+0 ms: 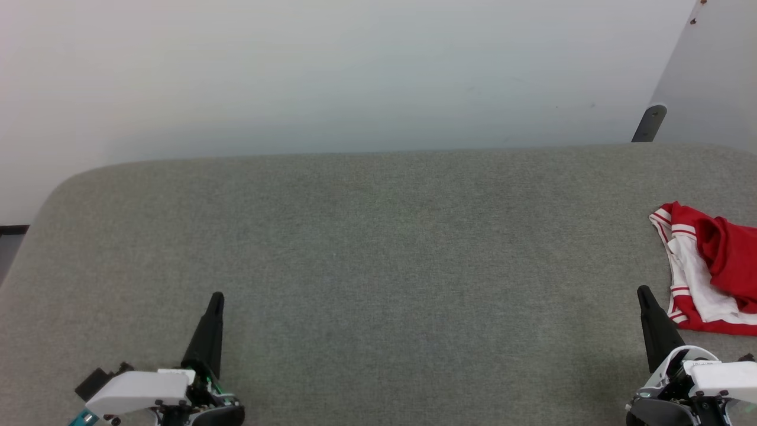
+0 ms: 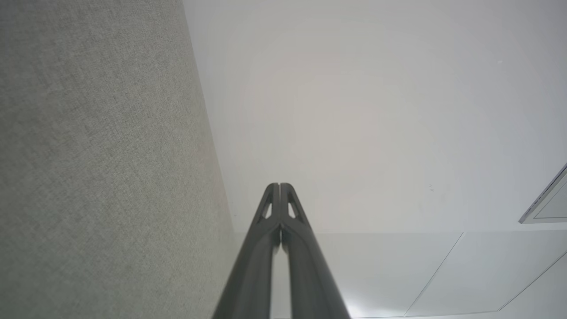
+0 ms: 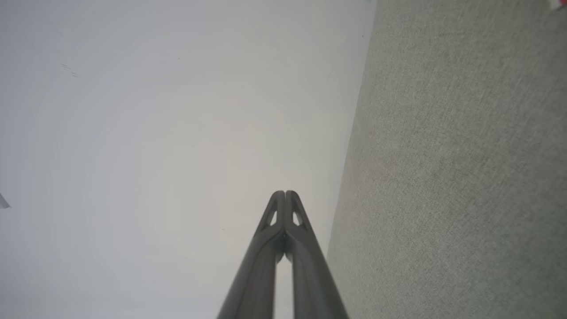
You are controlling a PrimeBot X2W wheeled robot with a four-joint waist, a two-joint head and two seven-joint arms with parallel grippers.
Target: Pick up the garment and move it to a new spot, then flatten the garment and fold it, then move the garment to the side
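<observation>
The garment [image 1: 707,278] lies at the far right of the desk [image 1: 378,248], partly cut off by the edge of the head view. It is bunched rather than spread. Red cloth is heaped over a white sleeve, and striped trim shows along the left and near edges. How neat the bundle is cannot be told, since part of it runs out of view.

The right end effector [image 1: 646,296] is just beside the garment, to its left and nearer the robot, not touching it. Its 2 dark fingers are pressed together with nothing between them, as the right wrist view confirms [image 3: 285,195]. The left end effector [image 1: 216,299] is well apart, at the lower left of the head view. Its 2 fingers are likewise together and empty [image 2: 280,188]. Both point up toward the pale wall [image 1: 355,71], above bare grey desk.

The scene fits 2 stages. The garment may be a loose heap waiting to be picked up and carried to a new spot. Or it may be a folded bundle already set aside. The pictures do not settle which, so the next move cannot be judged. The right arm is the nearer of the 2.
</observation>
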